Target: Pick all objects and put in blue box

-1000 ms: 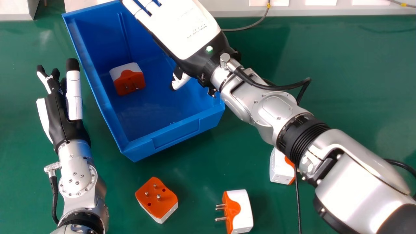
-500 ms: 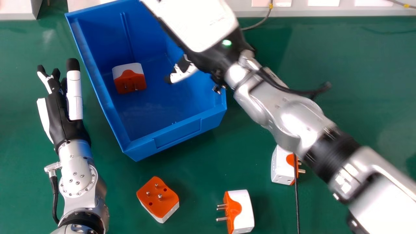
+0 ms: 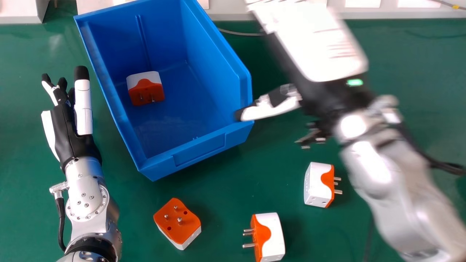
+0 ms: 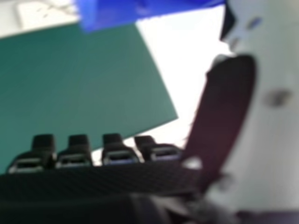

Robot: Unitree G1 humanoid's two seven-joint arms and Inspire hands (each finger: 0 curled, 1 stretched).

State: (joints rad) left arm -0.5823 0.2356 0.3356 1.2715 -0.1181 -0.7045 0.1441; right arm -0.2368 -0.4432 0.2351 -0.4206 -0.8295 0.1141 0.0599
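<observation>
One plug adapter (image 3: 145, 91) sits in my blue box (image 3: 198, 149), so I think I'm between plugs. Three more lie on the table (image 3: 233, 189): an orange-faced plug (image 3: 177, 222), a sideways plug (image 3: 271, 236) and a right-hand plug (image 3: 317, 183). Next I should bring my right hand (image 3: 320, 51) back over one and pinch it, maybe the right-hand plug, as it's nearest. That hand is wide open with nothing in it. Its back faces up, its fingers point away from me, and its thumb sticks out by the box's near right corner. My left hand (image 3: 67, 127) lies open left of the box.
</observation>
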